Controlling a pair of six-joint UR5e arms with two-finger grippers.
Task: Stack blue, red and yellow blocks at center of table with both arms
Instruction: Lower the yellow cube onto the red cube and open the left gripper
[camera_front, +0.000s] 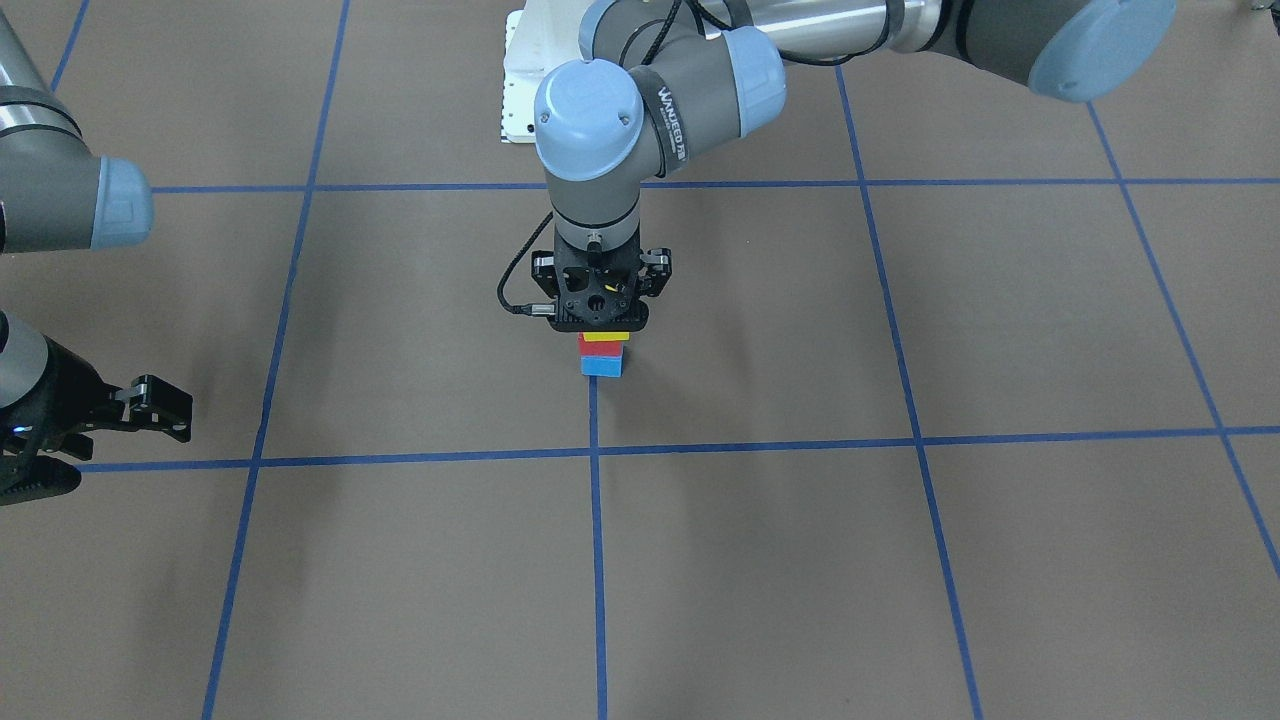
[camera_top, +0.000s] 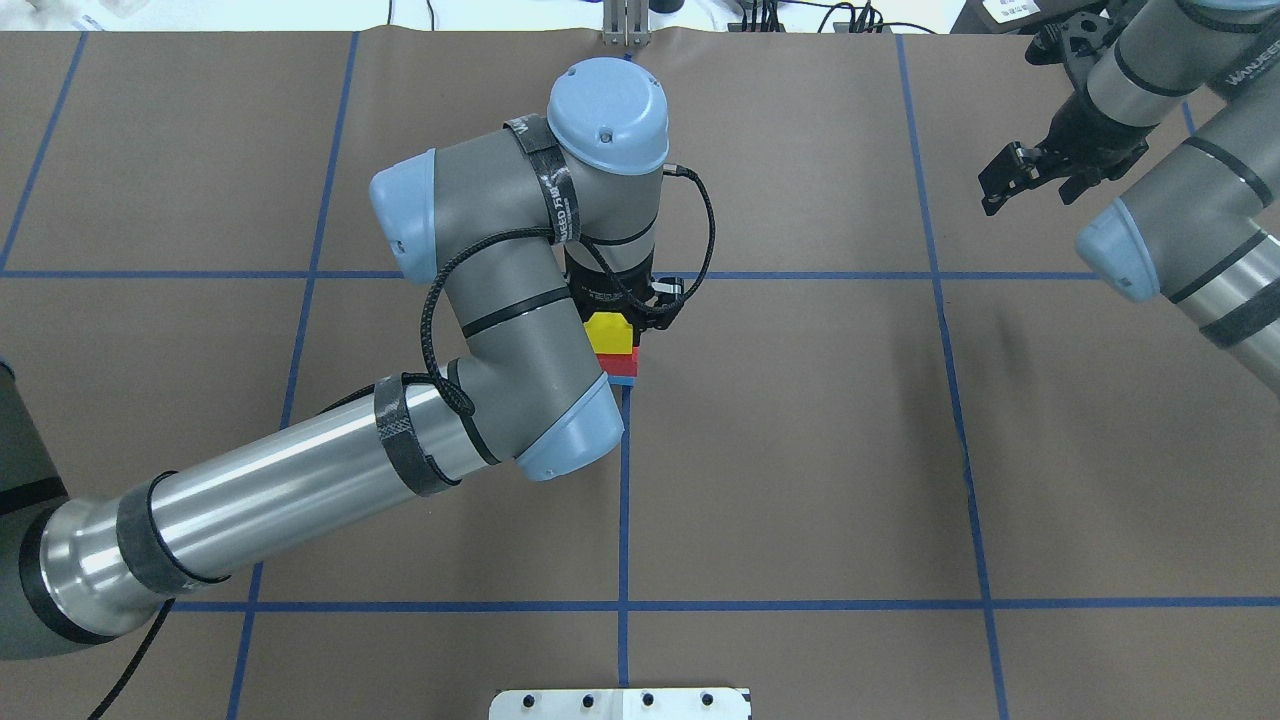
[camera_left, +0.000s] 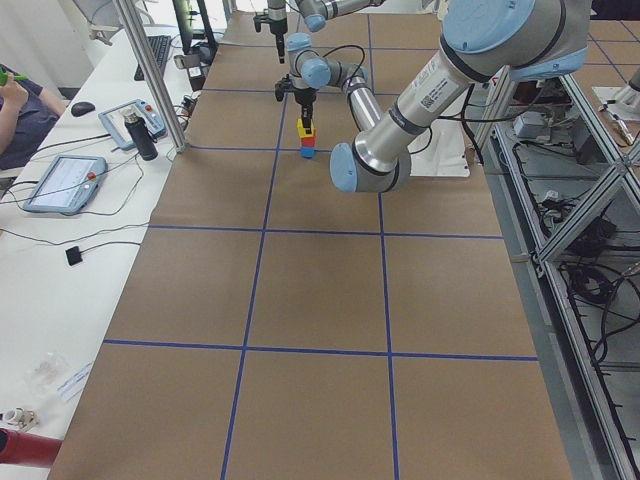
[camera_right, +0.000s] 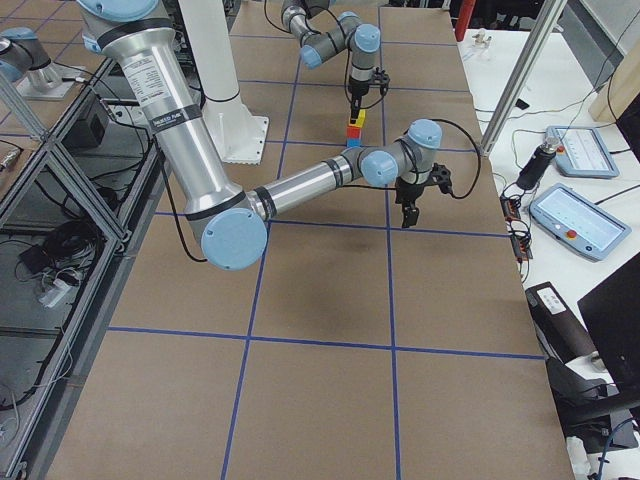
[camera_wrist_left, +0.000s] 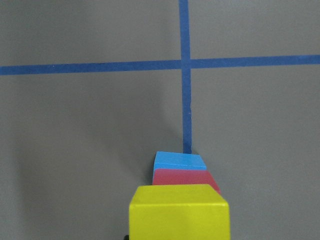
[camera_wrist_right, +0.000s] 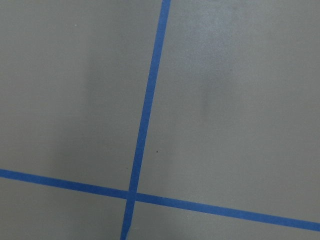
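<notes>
Currently left gripper (camera_front: 604, 322) is sitting right atop yellow block (camera_front: 607, 336), grip impossible to tell; yellow is resting on red block (camera_front: 603, 349) over blue block (camera_front: 602, 367) at table (camera_front: 800, 550) center. Right gripper (camera_front: 183, 415) is hanging well apart, jaws spread.

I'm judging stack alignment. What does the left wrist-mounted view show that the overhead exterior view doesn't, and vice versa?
Only the wrist view: the yellow block with the red block and blue block beyond it, nothing in front. Only the overhead: the left arm covering part of the blocks, and the right gripper open, far off to the side. Both: all three blocks, at a blue tape line.
</notes>
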